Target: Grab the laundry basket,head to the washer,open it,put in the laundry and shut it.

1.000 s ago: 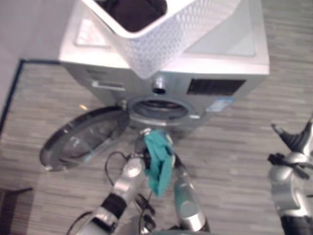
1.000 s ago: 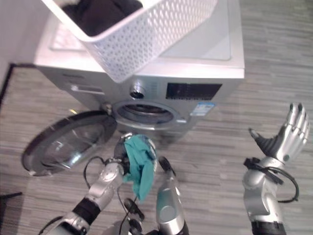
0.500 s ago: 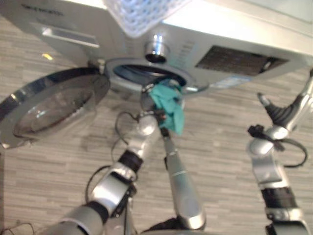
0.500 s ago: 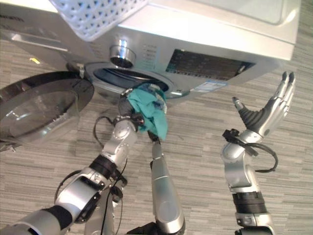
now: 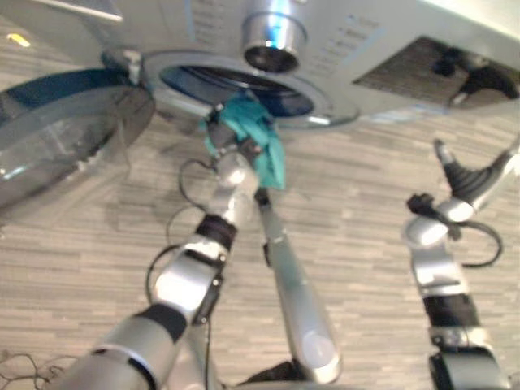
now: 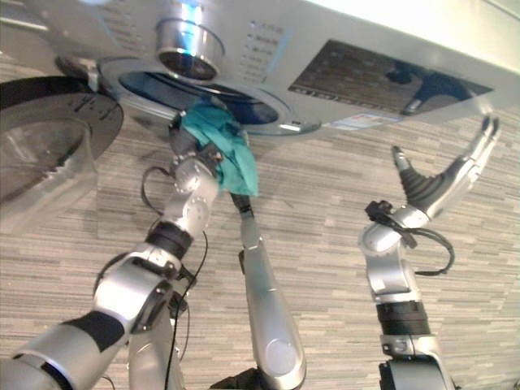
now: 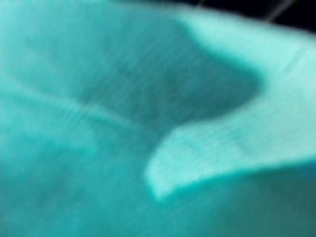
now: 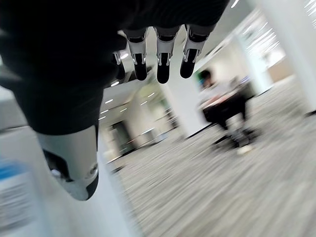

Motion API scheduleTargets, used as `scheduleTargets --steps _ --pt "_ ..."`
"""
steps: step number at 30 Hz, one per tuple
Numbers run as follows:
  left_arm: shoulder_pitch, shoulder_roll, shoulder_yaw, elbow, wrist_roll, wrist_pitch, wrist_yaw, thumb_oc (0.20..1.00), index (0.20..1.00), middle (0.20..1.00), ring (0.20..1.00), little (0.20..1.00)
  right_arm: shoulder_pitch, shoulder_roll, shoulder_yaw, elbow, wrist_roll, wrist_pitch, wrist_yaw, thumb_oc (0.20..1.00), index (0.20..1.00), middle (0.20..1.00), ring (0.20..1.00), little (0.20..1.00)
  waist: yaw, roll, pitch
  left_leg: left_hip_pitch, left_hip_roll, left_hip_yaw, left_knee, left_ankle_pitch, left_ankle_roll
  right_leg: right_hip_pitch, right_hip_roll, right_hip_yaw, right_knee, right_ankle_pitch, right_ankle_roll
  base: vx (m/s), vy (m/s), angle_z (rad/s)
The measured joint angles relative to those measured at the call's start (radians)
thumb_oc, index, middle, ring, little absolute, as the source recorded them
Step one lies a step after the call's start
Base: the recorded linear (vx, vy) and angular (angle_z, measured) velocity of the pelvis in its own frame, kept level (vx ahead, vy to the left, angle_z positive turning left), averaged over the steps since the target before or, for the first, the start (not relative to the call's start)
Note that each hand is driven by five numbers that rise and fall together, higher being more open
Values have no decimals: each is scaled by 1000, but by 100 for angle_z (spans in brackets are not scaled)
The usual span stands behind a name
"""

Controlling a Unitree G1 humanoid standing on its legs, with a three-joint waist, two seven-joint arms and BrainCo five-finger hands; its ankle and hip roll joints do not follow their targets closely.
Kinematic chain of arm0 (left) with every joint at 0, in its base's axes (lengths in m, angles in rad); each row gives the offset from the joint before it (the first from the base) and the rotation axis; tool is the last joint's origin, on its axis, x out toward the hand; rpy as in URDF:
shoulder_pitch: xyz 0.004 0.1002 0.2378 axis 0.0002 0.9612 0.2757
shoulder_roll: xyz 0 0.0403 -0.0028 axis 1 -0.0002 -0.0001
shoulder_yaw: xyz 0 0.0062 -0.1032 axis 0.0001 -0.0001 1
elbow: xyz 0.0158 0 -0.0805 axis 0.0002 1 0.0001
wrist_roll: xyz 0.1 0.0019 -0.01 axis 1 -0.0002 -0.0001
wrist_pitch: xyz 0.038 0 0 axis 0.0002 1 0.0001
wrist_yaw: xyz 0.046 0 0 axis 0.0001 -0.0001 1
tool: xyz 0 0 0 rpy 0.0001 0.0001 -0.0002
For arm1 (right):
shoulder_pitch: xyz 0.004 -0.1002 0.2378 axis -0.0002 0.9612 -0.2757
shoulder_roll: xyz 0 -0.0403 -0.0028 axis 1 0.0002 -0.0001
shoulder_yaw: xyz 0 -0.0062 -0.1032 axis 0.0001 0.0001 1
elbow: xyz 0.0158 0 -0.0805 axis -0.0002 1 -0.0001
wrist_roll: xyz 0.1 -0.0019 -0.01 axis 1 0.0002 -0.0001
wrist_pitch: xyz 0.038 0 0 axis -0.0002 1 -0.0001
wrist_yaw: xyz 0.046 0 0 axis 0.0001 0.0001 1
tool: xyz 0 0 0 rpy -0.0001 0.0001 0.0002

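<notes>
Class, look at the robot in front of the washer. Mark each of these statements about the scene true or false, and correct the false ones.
1. The washer door is shut. False: it stands swung open beside the drum opening.
2. The left robot hand holds a teal cloth. True.
3. The teal cloth lies on the floor. False: it is held up at the rim of the drum opening.
4. The right robot hand grips the washer's dial. False: it is open and apart from the washer, holding nothing.
5. The floor is striped grey. True.
</notes>
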Motion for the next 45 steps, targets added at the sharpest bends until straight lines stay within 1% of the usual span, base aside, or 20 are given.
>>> scheduleTargets --steps 3,4,7,9,15,21,25,29,30,32,34,35,37,38,39,40,41,42,43,45 --pt "-61 58 7 3 -15 -1 1 200 200 200 200 200 14 1 -54 96 37 11 -15 1000 1000 1000 1000 1000 -22 -2 0 -36 8 2 18 -7 0 -38 5 2 17 1 -1 50 -44 -8" --pt "-108 91 40 5 -26 -3 3 200 200 200 200 200 36 3 -84 139 72 24 -19 1000 1000 1000 1000 1000 -30 -3 0 -51 17 5 34 -17 -3 -53 9 0 24 0 -1 30 -28 -15" --pt "-143 129 39 7 -34 -6 13 200 200 200 200 200 64 7 -93 142 99 23 -21 1000 1000 1000 1000 1000 -41 -2 0 -59 26 5 55 -30 -1 -58 17 1 30 -3 -3 61 -39 -8" --pt "-203 153 57 35 -40 -5 9 200 200 200 200 200 105 11 -116 159 103 16 -23 1000 1000 1000 1000 1000 -40 5 -31 -123 36 3 90 -42 -1 -130 19 2 74 -27 -2 58 -4 -4" --pt "-315 304 65 77 -73 3 -10 200 200 200 200 200 131 71 -117 157 104 -6 -5 1000 1000 1000 1000 1000 -39 15 -33 -183 50 10 125 -51 -1 -201 34 16 105 -21 -9 60 -26 -7" --pt "-434 374 25 85 -119 -3 -27 200 200 200 200 200 183 75 -121 119 109 -69 46 1000 1000 1000 1000 1000 -37 19 -32 -265 74 7 165 -57 -6 -292 48 14 152 -28 -20 59 -61 -3" --pt "-500 393 23 235 -188 2 -33 200 200 200 200 200 228 85 -120 126 156 -86 85 1000 1000 1000 1000 1000 -45 20 -32 -262 99 1 176 -63 -17 -293 69 4 173 -45 -36 101 -77 -7" --pt "-596 470 -151 319 -190 84 -77 200 200 200 200 200 267 80 -125 121 200 -101 142 1000 1000 1000 1000 1000 -70 21 -32 -251 124 -5 179 -67 -23 -287 88 -9 195 -59 -49 105 -100 -5" --pt "-611 494 -283 316 -166 85 -139 200 200 200 200 200 301 63 -179 127 217 -114 166 1000 1000 1000 1000 1000 -73 23 -30 -245 129 0 162 -62 -31 -287 89 -15 194 -60 -54 76 -101 8" --pt "-611 483 -297 315 -158 91 -162 200 200 200 200 200 319 57 -254 129 225 -116 173 1000 1000 1000 1000 1000 -75 22 -30 -226 131 16 135 -45 -43 -278 84 -23 187 -61 -55 66 -114 13" --pt "-611 491 -371 313 -167 85 -164 200 200 200 200 200 336 42 -304 132 228 -130 181 1000 1000 1000 1000 1000 -80 22 -30 -207 131 35 102 -29 -46 -265 77 -26 176 -60 -56 56 -93 12" --pt "-611 498 -420 286 -169 80 -163 200 200 200 200 200 349 40 -342 134 233 -140 181 1000 1000 1000 1000 1000 -80 22 -30 -205 128 44 83 -22 -48 -267 72 -26 167 -59 -58 43 -59 15" --pt "-612 512 -450 202 -170 73 -161 200 200 200 200 200 377 37 -379 134 234 -144 184 1000 1000 1000 1000 1000 -82 22 -30 -205 127 66 60 0 -48 -272 64 -32 151 -55 -60 22 -61 15" --pt "-611 514 -474 162 -169 35 -157 200 200 200 200 200 395 53 -409 134 234 -150 182 1000 1000 1000 1000 1000 -77 21 -30 -205 125 70 41 12 -52 -273 62 -35 141 -50 -61 5 -61 7" --pt "-611 514 -480 135 -168 23 -151 523 523 523 523 523 404 62 -411 141 235 -152 183 1000 1000 1000 1000 1000 -74 21 -30 -207 123 74 33 14 -52 -278 62 -36 138 -50 -61 9 -107 1" --pt "-613 518 -479 108 -158 20 -141 1000 1000 1000 1000 1000 403 70 -409 155 234 -154 184 1000 1000 1000 1000 1000 -72 21 -30 -214 123 77 34 14 -52 -289 62 -35 142 -50 -61 -9 -114 -6" --pt "-615 510 -476 97 -139 20 -139 1000 1000 1000 1000 1000 380 68 -393 183 233 -152 176 1000 1000 1000 1000 1000 -49 23 -31 -224 128 76 35 14 -52 -298 64 -36 148 -50 -61 -8 -31 -12" --pt "-612 445 -452 101 -110 22 -141 1000 1000 1000 1000 1000 348 14 -340 311 249 -124 159 1000 1000 1000 1000 1000 -24 22 -33 -233 137 74 49 13 -51 -314 70 -41 167 -51 -61 -6 36 -6" --pt "-614 418 -434 105 -109 25 -137 1000 1000 1000 1000 1000 336 3 -283 342 254 -120 170 1000 1000 1000 1000 1000 -22 25 -33 -233 136 74 47 12 -52 -317 68 -44 166 -51 -61 6 107 4" --pt "-649 422 -439 134 -109 51 -155 1000 1000 1000 1000 1000 275 25 -235 360 254 -149 174 1000 1000 1000 1000 1000 -21 27 -33 -224 138 80 39 18 -54 -314 66 -47 170 -51 -62 14 67 4"
